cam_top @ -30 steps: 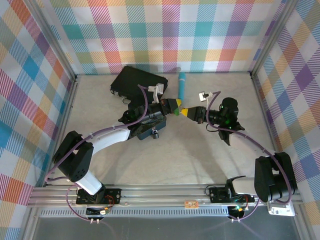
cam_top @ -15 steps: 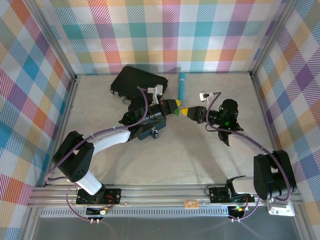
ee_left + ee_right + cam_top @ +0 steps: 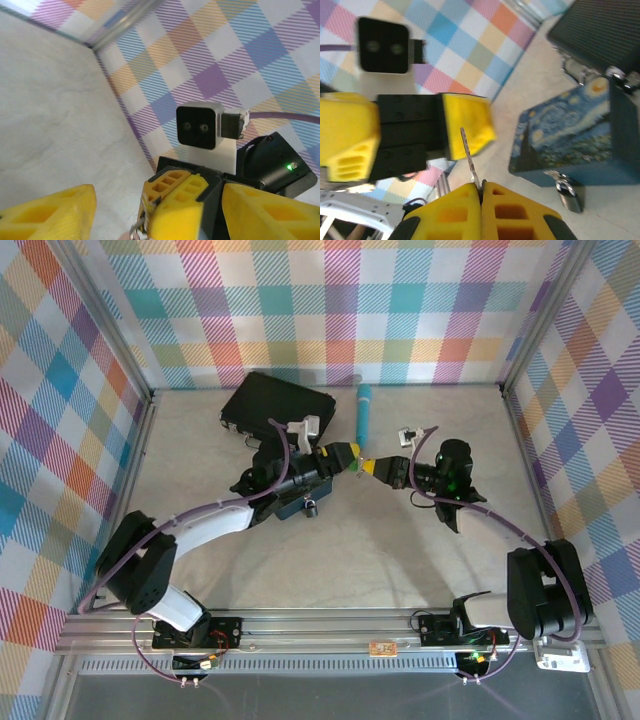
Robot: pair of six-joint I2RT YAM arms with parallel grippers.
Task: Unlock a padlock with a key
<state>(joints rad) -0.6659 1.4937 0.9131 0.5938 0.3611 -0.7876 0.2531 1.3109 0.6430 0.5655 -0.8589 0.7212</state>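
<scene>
My right gripper (image 3: 481,187) is shut on the key (image 3: 469,152), whose thin silvery blade sticks up from the pinched yellow pads. In the left wrist view the key (image 3: 141,222) shows at the edge of those pads. My left gripper (image 3: 157,217) is open, its yellow fingers (image 3: 50,215) wide apart on either side of the right gripper's tips. In the top view the two grippers meet nose to nose, left (image 3: 343,453) and right (image 3: 374,468). The padlock (image 3: 568,195) hangs at the front of the starry box (image 3: 565,135), apart from both grippers, and also shows from above (image 3: 312,507).
A black rectangular case (image 3: 275,403) lies at the back left, close behind the starry box. A teal cylinder (image 3: 363,410) lies beside it near the back wall. Plaid walls close in the table (image 3: 400,550) on three sides.
The right gripper has stayed almost still with the key, close to the left gripper's open fingers. The left arm's wrist has shifted slightly.
</scene>
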